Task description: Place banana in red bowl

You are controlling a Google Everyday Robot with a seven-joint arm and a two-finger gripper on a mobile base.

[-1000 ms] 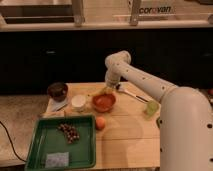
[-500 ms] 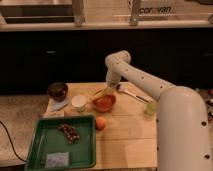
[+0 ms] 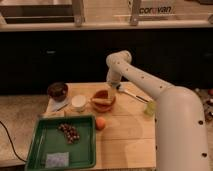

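Note:
The red bowl (image 3: 103,106) stands near the middle of the wooden table. The pale-yellow banana (image 3: 101,101) lies across the inside of the bowl, resting on it. My gripper (image 3: 111,91) hangs at the end of the white arm, just above the bowl's back right rim and close to the banana's right end. I cannot tell whether it still touches the banana.
A dark brown bowl (image 3: 57,91) and a small white cup (image 3: 78,102) stand left of the red bowl. An orange (image 3: 100,123) lies in front of it. A green tray (image 3: 35,150) holds grapes (image 3: 69,132) and a sponge (image 3: 56,159). A yellow-green cup (image 3: 149,108) and a utensil (image 3: 132,94) are to the right.
The banana has come down into the red bowl and now lies across it. The gripper has barely moved.

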